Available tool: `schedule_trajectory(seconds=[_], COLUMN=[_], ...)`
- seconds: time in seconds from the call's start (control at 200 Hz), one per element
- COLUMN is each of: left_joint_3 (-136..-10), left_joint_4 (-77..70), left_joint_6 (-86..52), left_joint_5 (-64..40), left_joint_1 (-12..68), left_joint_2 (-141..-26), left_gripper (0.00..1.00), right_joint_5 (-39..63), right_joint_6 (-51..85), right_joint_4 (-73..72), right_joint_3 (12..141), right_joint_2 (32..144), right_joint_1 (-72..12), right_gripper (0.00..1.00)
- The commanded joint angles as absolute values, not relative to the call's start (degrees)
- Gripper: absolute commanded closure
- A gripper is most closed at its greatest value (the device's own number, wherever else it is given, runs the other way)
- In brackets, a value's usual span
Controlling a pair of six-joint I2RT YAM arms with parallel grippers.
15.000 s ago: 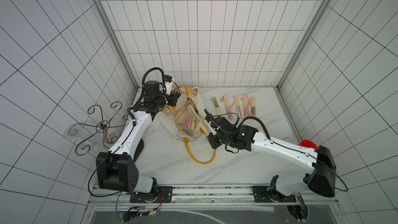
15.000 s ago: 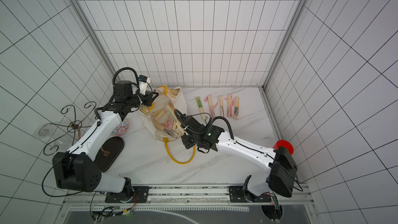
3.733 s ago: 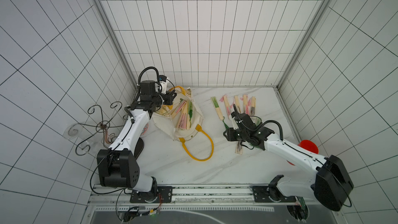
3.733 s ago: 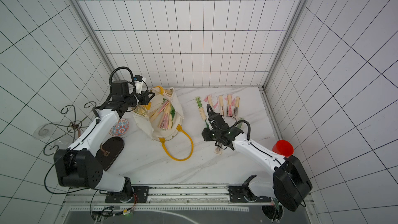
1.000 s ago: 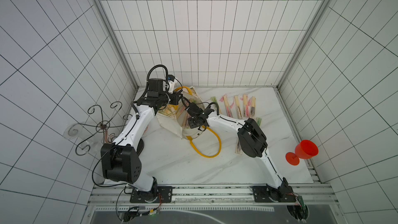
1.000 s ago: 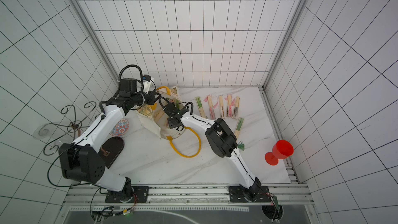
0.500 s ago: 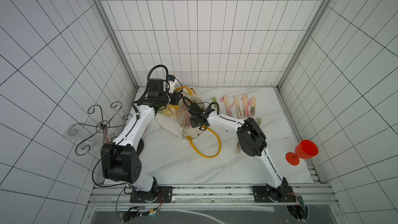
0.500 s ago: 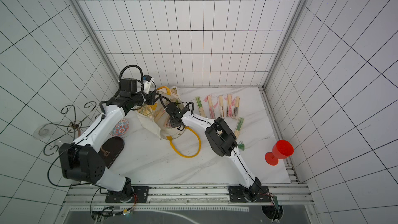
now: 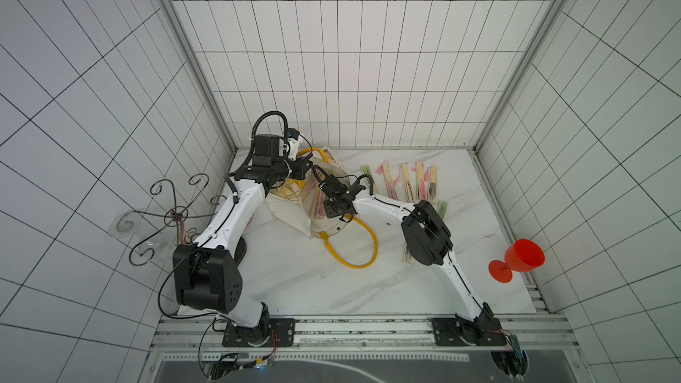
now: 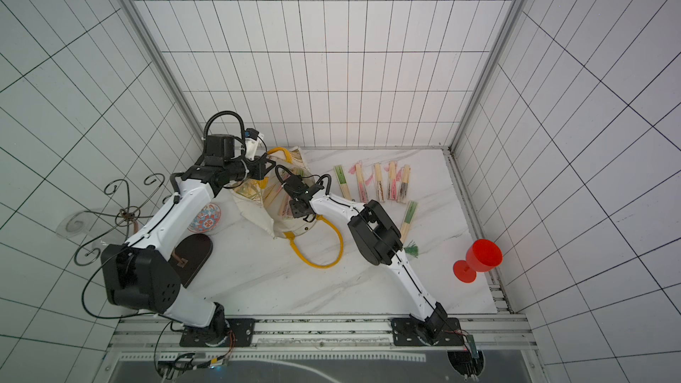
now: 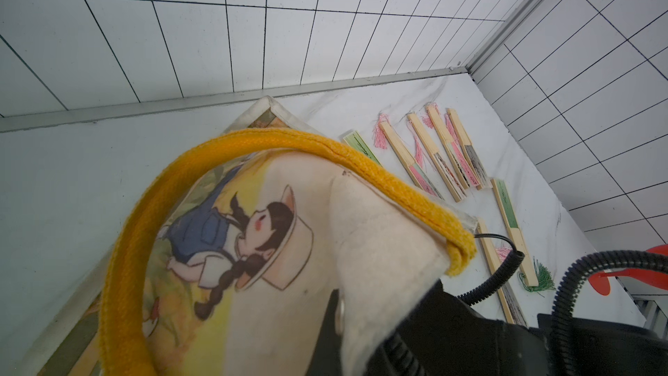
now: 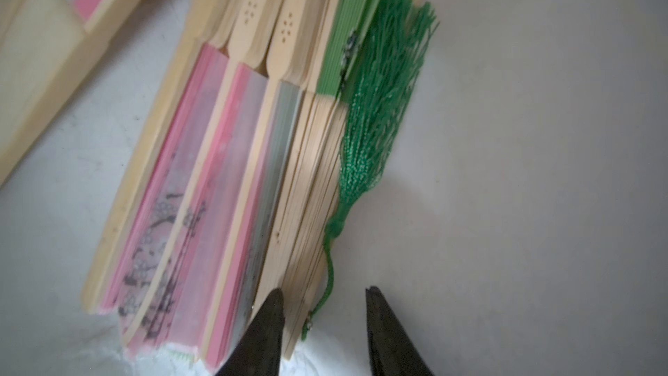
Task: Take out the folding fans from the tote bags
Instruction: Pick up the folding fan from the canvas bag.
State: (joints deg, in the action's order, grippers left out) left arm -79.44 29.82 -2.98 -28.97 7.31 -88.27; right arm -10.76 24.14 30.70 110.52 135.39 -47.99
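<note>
Right wrist shows right fingers released over crowded fans; left fingers clench tote.

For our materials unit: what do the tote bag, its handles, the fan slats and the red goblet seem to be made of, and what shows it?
Tote bag: matte cream cloth, probably canvas; it creases and sags.
Handles: yellow woven cord; ribbed weave shows.
Fan slats: pale bare bamboo or wood; thin stacked strips.
Red goblet: likely plastic; smooth, evenly coloured.

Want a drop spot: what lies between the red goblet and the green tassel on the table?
Bare marble table between goblet and tassel, in a top view.
</note>
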Motion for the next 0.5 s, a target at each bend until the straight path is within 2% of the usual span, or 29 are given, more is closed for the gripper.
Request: schedule_trajectory(seconds=[0.0, 0.495], left_joint_3=[-80.9, -80.9], left_joint_4=[28.8, 28.7], left_joint_6=[-2.7, -2.7], left_joint_5=[-30.4, -30.2], left_joint_1=[7.4, 7.3], left_joint_2=[-88.7, -88.8], left_gripper=[1.0, 1.0], right_joint_5=[-7.6, -3.8], right_joint_6=[25.6, 26.7], right_joint_4=[31.9, 29.5], right_joint_3=[115.2, 114.3], right_joint_2=[137.2, 134.8], right_joint_1=[-47.2, -46.4], right_gripper=[0.61, 0.61])
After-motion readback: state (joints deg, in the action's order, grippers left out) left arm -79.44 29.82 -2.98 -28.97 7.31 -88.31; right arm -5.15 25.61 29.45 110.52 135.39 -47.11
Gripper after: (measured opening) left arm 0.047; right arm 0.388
